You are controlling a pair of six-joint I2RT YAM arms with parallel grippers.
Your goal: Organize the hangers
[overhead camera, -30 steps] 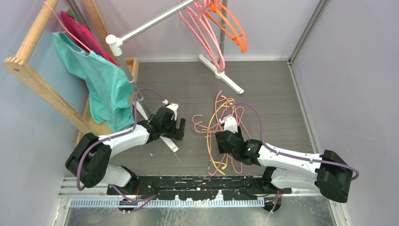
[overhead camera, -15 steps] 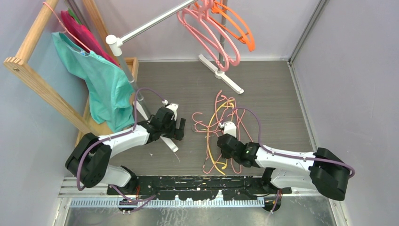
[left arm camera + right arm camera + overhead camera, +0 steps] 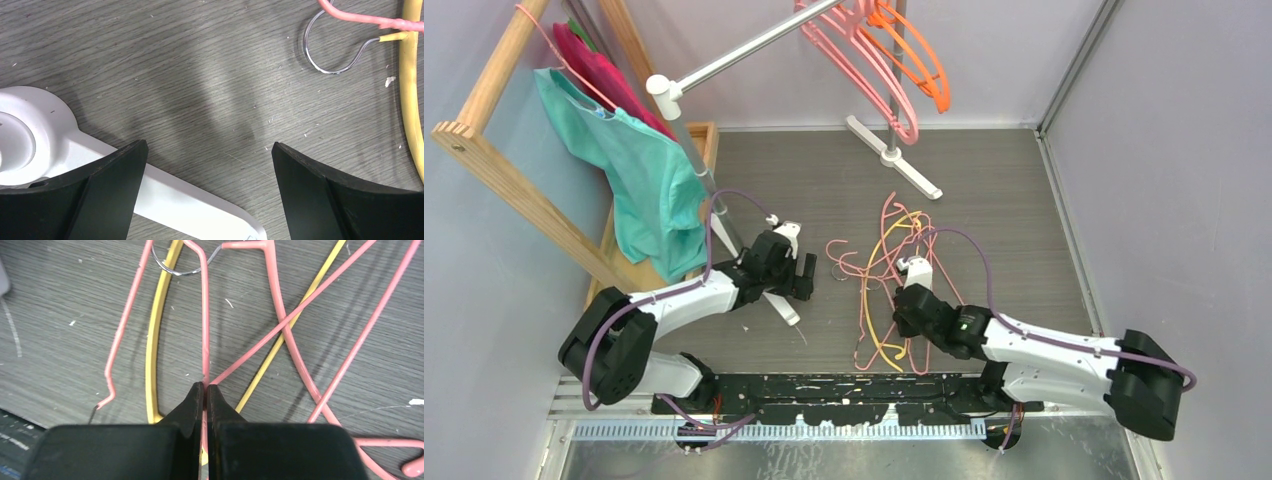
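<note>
A tangle of thin pink and yellow hangers (image 3: 886, 268) lies on the grey floor in the top view. My right gripper (image 3: 205, 386) is down in this pile, shut on a thin pink hanger wire (image 3: 204, 335) that runs straight out from between the fingertips. A yellow hanger (image 3: 151, 340) lies just left of it. Thick pink hangers (image 3: 864, 70) and orange hangers (image 3: 921, 62) hang on the metal rail. My left gripper (image 3: 210, 147) hovers open over bare floor, with nothing between its fingers; a yellow hanger (image 3: 411, 90) and its metal hook (image 3: 325, 70) lie ahead to its right.
The rail stand's white foot (image 3: 175, 200) lies under my left gripper's left finger. A wooden rack (image 3: 519, 185) at the left carries a thin pink hanger draped with teal and magenta garments (image 3: 639, 175). Pale lilac walls close the floor on three sides.
My right gripper has closed onto the thin pink wire and shifted slightly toward the near edge. The hangers on the rail have swung. The left arm has barely moved.
</note>
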